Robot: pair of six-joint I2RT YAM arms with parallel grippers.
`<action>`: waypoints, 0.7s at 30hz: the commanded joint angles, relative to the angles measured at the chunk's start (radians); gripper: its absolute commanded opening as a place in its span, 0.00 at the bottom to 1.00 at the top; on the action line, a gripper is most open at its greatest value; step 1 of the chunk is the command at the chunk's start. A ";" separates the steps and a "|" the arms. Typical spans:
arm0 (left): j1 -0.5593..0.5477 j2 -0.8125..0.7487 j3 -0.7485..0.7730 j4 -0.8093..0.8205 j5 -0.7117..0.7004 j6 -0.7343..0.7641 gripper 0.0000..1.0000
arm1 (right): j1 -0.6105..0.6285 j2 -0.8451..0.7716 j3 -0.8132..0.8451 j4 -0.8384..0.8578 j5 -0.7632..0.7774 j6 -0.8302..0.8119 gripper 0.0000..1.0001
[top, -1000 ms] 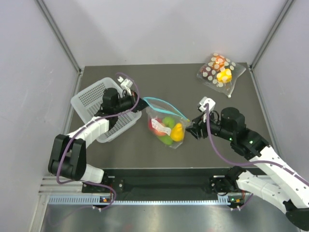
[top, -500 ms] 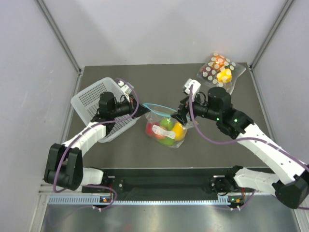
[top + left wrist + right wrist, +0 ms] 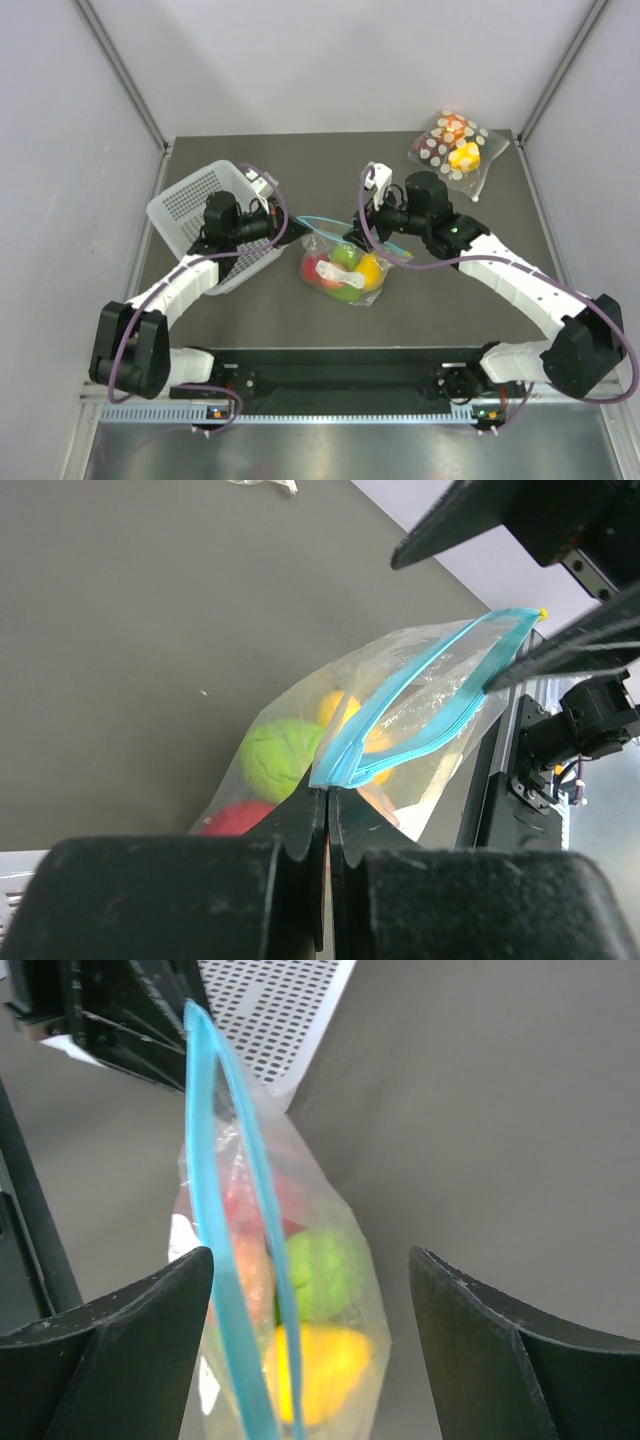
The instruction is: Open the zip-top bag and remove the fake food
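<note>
The zip-top bag (image 3: 345, 272) lies at the table's middle, its teal zip strip (image 3: 340, 228) raised. Through it show the fake food: a green fruit (image 3: 347, 256), a yellow one (image 3: 369, 269) and a red one (image 3: 318, 268). My left gripper (image 3: 296, 226) is shut on the strip's left corner (image 3: 325, 780). My right gripper (image 3: 366, 228) hovers over the bag's mouth, jaws wide open on either side of the bag and touching nothing. In the right wrist view (image 3: 310, 1260) the strip (image 3: 212, 1150) runs between the jaws, above the green fruit (image 3: 320, 1275) and the yellow fruit (image 3: 315, 1370).
A white perforated basket (image 3: 190, 205) stands at the left under my left arm, and shows in the right wrist view (image 3: 270, 1005). A polka-dot bag (image 3: 455, 145) with yellow and orange pieces lies at the far right corner.
My right gripper has swung left and toward the far side, from the bag's right end to over its mouth. The bag sits much as before and its strip is still stretched out. My left gripper barely moved.
</note>
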 commanded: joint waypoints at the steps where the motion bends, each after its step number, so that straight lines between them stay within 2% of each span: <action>1: -0.008 -0.039 -0.008 0.016 0.027 0.028 0.00 | -0.042 -0.009 -0.023 0.121 -0.066 0.029 0.78; 8: -0.017 -0.060 -0.013 0.004 0.037 0.037 0.00 | -0.050 0.029 -0.029 0.130 -0.028 0.027 0.74; 9: -0.018 -0.066 -0.017 0.009 0.051 0.035 0.00 | -0.050 0.033 -0.029 0.130 -0.034 0.024 0.70; 10: -0.021 -0.068 -0.018 0.013 0.051 0.031 0.00 | -0.050 0.038 -0.029 0.127 -0.042 0.018 0.57; 12: -0.026 -0.071 -0.016 0.015 0.051 0.031 0.00 | -0.050 0.041 -0.027 0.121 -0.069 0.011 0.43; 13: -0.028 -0.071 -0.016 0.013 0.048 0.029 0.00 | -0.049 0.041 -0.027 0.119 -0.079 0.011 0.27; 16: -0.028 -0.062 -0.005 0.007 0.024 0.021 0.01 | -0.050 0.026 -0.029 0.109 -0.086 0.011 0.00; 21: -0.041 0.000 0.057 -0.004 -0.027 0.012 0.02 | -0.050 -0.026 -0.024 0.069 0.056 0.020 0.00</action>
